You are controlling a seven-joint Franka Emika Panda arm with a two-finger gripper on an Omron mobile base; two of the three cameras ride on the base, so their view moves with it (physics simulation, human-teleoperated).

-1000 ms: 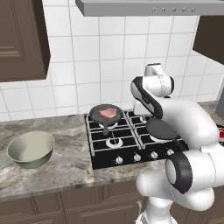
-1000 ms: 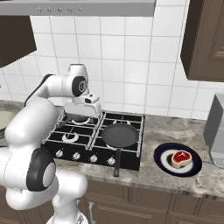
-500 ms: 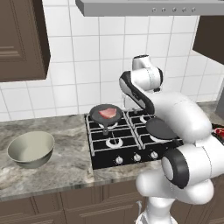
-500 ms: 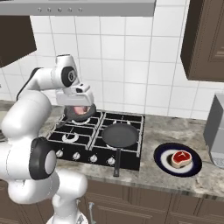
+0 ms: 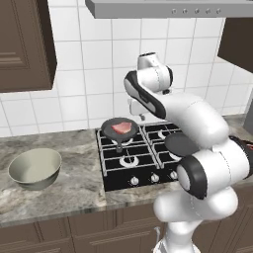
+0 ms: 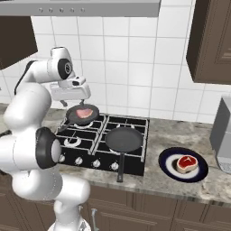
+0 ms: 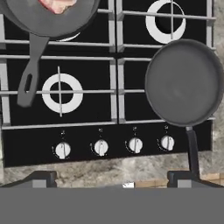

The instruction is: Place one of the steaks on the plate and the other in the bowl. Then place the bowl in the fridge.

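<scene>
Hovering with claw spread wide and empty above the back pan holding the remaining steak, other steak sitting on the plate, bowl waiting on the bench; likely limp, slick, light, needing pinching across its edges.

2 steaks, 2 frying pans on stove, 1 plate, 1 bowl, 4 knobs.
</scene>
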